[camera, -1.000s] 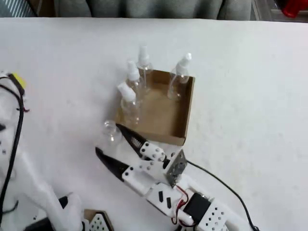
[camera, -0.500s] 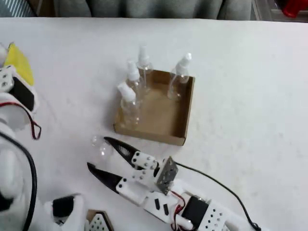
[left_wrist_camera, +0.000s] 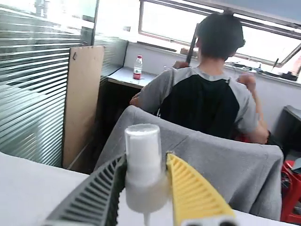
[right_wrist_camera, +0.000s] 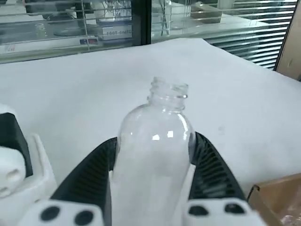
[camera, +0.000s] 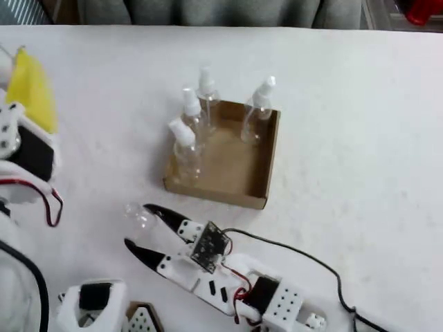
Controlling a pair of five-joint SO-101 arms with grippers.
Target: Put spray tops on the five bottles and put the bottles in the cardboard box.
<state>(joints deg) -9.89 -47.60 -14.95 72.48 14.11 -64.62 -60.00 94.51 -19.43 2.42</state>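
Confirm the uncapped bottle [right_wrist_camera: 155, 141] clamped between the right jaws, just off the near left corner of the cardboard box [camera: 214, 194]. Confirm the spray top [left_wrist_camera: 142, 160] pinched between the left jaws, well to the left of the box. Expect cross-threading or a snagged dip tube if mated tilted or off-centre. Guard against slip of the smooth bottle under twisting. Avoid toppling the four capped bottles [camera: 187, 149] in the box at placement.

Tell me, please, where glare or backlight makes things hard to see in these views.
Left wrist view: bright windows glare above the spray top; high view: the uncapped bottle nearly vanishes against the pale table; right wrist view: small highlights glint on that bottle.
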